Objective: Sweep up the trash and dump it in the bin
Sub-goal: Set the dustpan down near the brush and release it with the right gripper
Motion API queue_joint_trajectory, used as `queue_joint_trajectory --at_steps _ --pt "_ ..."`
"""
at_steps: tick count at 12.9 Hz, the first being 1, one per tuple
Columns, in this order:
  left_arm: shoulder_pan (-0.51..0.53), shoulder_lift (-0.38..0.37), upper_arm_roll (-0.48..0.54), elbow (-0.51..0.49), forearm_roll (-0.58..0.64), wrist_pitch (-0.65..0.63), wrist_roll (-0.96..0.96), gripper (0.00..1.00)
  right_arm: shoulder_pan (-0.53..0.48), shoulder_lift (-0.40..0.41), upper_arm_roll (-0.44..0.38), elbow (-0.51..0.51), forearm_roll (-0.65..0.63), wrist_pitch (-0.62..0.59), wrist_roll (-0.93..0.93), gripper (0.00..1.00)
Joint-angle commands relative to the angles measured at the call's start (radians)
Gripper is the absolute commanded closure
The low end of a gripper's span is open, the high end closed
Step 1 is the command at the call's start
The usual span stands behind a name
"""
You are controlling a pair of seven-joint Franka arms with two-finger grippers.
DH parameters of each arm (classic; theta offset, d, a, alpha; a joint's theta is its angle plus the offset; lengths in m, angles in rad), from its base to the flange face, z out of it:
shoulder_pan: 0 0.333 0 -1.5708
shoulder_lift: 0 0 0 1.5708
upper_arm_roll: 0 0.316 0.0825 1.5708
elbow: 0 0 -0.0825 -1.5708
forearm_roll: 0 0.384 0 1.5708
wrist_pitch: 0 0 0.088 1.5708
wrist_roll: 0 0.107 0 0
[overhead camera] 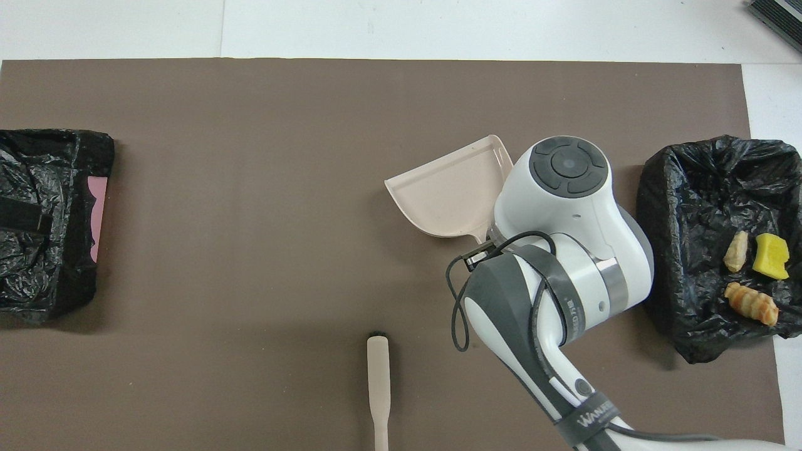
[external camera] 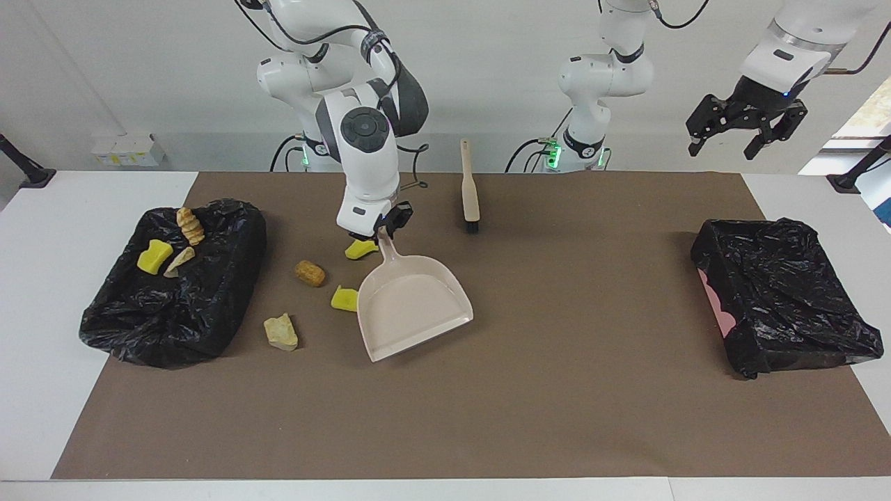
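Beige plastic is what I have in the right gripper (external camera: 385,226): its fingers are clamped on the handle of the dustpan (external camera: 412,306), gripping high on the stem so the pan hangs tilted with its open lip lowest and pointing away from the robots. I judge that the lip sits on or just above the brown mat (external camera: 557,417), ready to catch things pushed into it; I cannot tell whether it actually touches.

Trash is split between two places. Three pieces lie in the black-lined bin (external camera: 174,292) at the right arm's end of the table: a yellow sponge chunk (external camera: 154,256), a pale wedge (external camera: 179,261) and a ridged bread lump (external camera: 189,225). Four more sit loose on the mat between that bin and the pan: a yellow piece (external camera: 361,249) just under the gripper, another yellow piece (external camera: 344,298) touching or almost touching the pan's side wall, a brown lump (external camera: 310,273) and a tan lump (external camera: 281,332) nearer the bin. The pan itself looks empty.

My left gripper (external camera: 750,129) waits, fingers spread and holding nothing, high over the left arm's end of the table, near the second bin (external camera: 786,299). The brush (external camera: 470,188) lies untouched on the mat close to the robots, handle toward them. I judge it the left arm's next pickup, since the loose pieces need pushing into the pan.
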Motion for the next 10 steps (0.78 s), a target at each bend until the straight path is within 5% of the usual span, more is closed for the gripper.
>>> queue_joint_trajectory --at_steps 1,8,10 --pt "0.001 -0.022 -0.003 -0.022 0.017 -0.005 -0.012 0.0 0.037 0.063 0.004 0.087 0.046 -0.008 0.198 1.0" --pt "0.001 -0.033 -0.003 -0.04 0.016 -0.008 -0.012 0.0 0.206 0.332 0.006 0.357 0.045 0.018 0.571 1.0" --pt "0.001 -0.039 -0.003 -0.048 0.016 -0.006 -0.014 0.0 0.24 0.35 0.006 0.358 0.054 0.074 0.573 1.0"
